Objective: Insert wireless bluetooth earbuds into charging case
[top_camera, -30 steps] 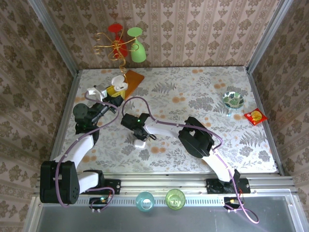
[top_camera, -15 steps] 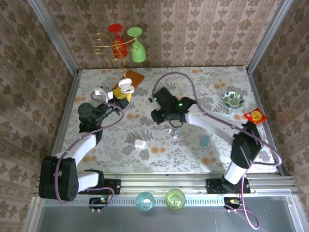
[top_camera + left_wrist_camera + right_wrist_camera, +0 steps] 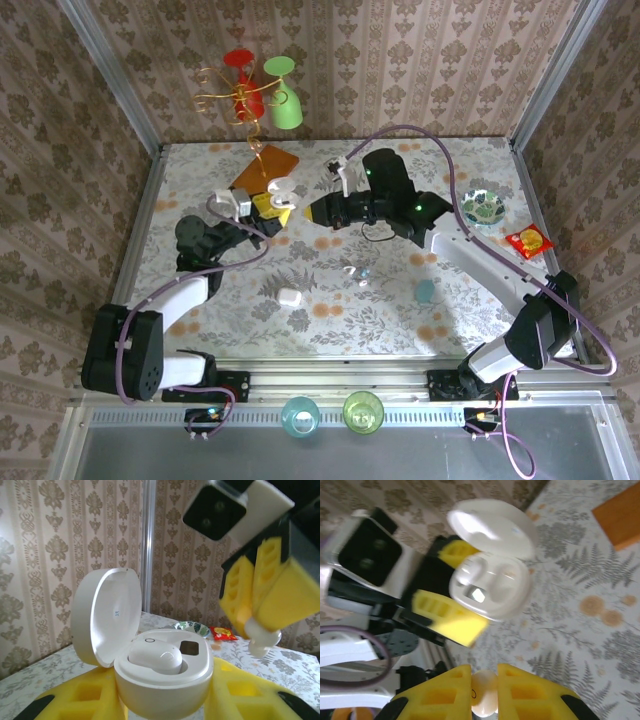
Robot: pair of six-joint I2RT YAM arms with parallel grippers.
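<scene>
My left gripper (image 3: 268, 206) is shut on an open white charging case (image 3: 162, 677) and holds it above the table with its lid (image 3: 105, 615) tipped back. One white earbud (image 3: 156, 657) sits in the case's left well; the well beside it is empty. My right gripper (image 3: 316, 213) hovers just right of the case, shut on a second white earbud (image 3: 484, 698) pinched between its yellow fingers (image 3: 445, 695). In the right wrist view the case (image 3: 490, 587) lies ahead of the held earbud, apart from it. Two tiny clear pieces (image 3: 357, 274) lie on the table.
A closed white case (image 3: 290, 297) and a teal case (image 3: 425, 291) rest on the table's near half. A green bowl (image 3: 484, 206) and red packet (image 3: 528, 241) sit at the right edge, an orange card (image 3: 265, 168) at the back left. Two cups (image 3: 330, 413) stand on the front rail.
My right arm has swung from the table's middle up and back to beside the held case. My left gripper has carried the open case rightward.
</scene>
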